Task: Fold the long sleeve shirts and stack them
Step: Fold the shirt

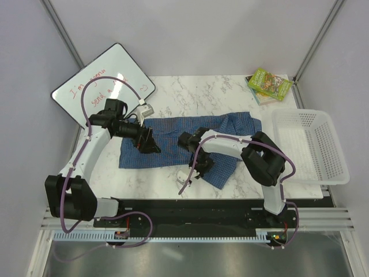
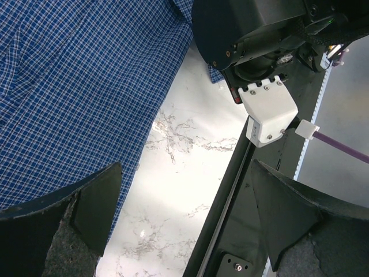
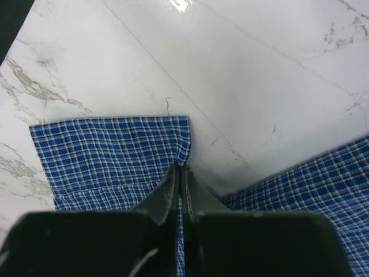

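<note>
One blue finely checked cloth button-up shirt (image 1: 173, 138) lies spread across the white marble table (image 1: 144, 178). At the shirt's near edge, the right gripper (image 3: 180, 171) is clenched on the edge of a rectangular flap, with the cloth pinched between its fingertips. Farther in, over the shirt's left part, the left gripper (image 1: 151, 144) hangs with its jaws spread wide, grasping nothing. To the shirt's right stands a white mesh plastic basket (image 1: 302, 112). Beyond the shirt's far edge are a green book (image 1: 268, 84) and a white writing board (image 1: 104, 81).

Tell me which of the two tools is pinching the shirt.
The right tool, jaws closed on an edge of the blue checked shirt; the left tool hangs wide open, gripping nothing.
</note>
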